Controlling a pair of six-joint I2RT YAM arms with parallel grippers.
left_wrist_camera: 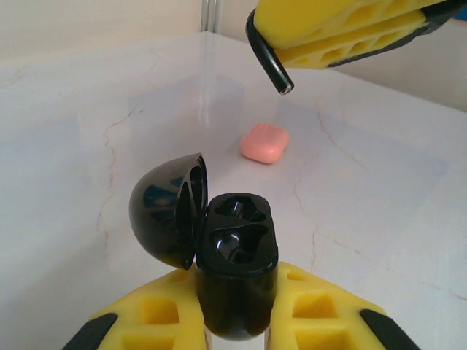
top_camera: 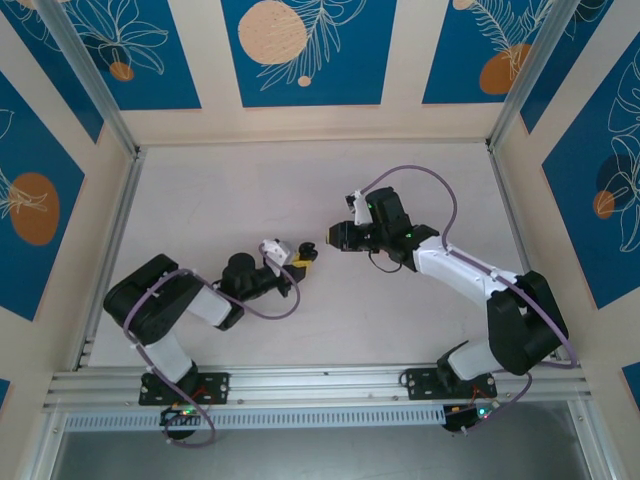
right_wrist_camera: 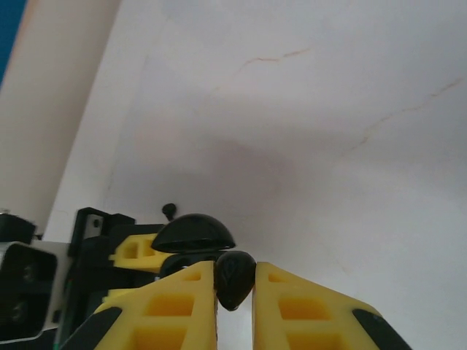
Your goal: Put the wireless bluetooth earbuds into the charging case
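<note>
My left gripper (top_camera: 304,260) is shut on the black charging case (left_wrist_camera: 235,244), held upright with its domed lid (left_wrist_camera: 166,211) hinged open to the left. The case's two wells face up and look hollow. My right gripper (right_wrist_camera: 235,271) is shut on one black earbud (right_wrist_camera: 236,283), pinched between the yellow fingers (right_wrist_camera: 182,302). In the left wrist view that earbud's stem (left_wrist_camera: 270,62) sticks out below the right gripper's fingers (left_wrist_camera: 343,25), above and beyond the case and apart from it. From above, the right gripper (top_camera: 333,237) hangs just right of the left one.
A small pink piece (left_wrist_camera: 265,143) lies on the white marbled table (left_wrist_camera: 379,189) beyond the case. Pale walls with blue panels and metal rails (top_camera: 110,250) ring the table. The case's open lid (right_wrist_camera: 193,233) and the left gripper's fingers (right_wrist_camera: 135,251) sit just ahead of the right gripper.
</note>
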